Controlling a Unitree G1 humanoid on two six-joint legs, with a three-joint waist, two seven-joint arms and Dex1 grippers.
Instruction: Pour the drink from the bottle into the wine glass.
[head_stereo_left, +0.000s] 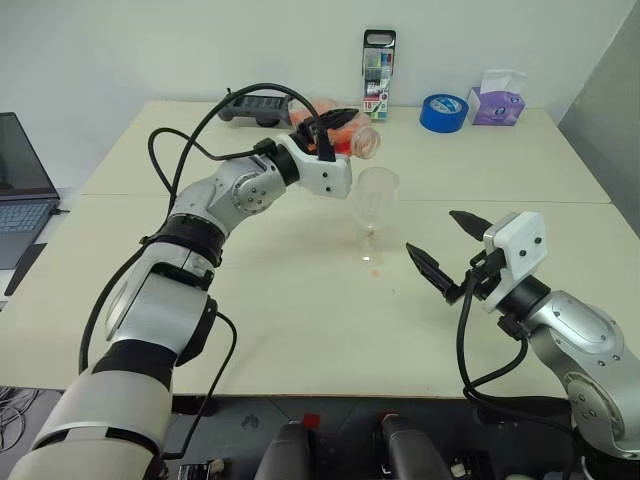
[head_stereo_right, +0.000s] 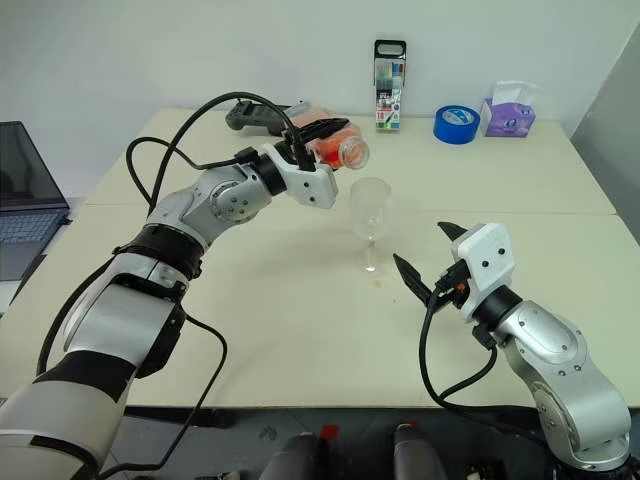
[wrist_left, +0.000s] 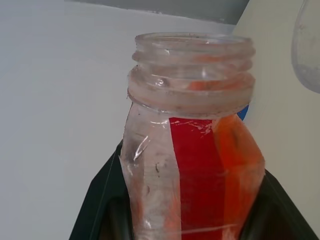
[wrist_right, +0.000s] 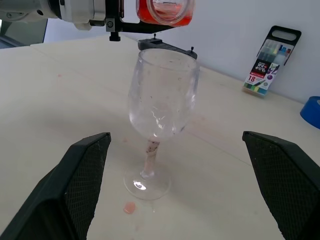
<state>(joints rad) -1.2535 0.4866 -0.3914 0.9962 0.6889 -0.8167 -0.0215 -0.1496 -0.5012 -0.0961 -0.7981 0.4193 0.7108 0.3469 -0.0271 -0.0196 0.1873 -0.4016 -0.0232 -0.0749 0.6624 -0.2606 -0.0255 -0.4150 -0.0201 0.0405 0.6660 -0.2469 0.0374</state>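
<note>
A: How far along is the pour?

B: Barely begun. The left gripper pinches the uncapped bottle, tipped on its side just above the wine glass, mouth toward the rim. The drink sits in the bottle; the glass bowl looks empty.

A: And the right gripper?

B: Fingers spread wide, empty, near the glass foot, beside a small orange drip.

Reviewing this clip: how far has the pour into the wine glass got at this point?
Done: the bottle is uncapped, gripped by the left pincer and tipped on its side, mouth above the wine glass.
In hand: the tilt; the drink sits inside the bottle, no stream visible.
Left: the glass bowl looks empty, so the pour itself remains. A small spill lies by its foot. The right pincer waits open beside the glass.
</note>
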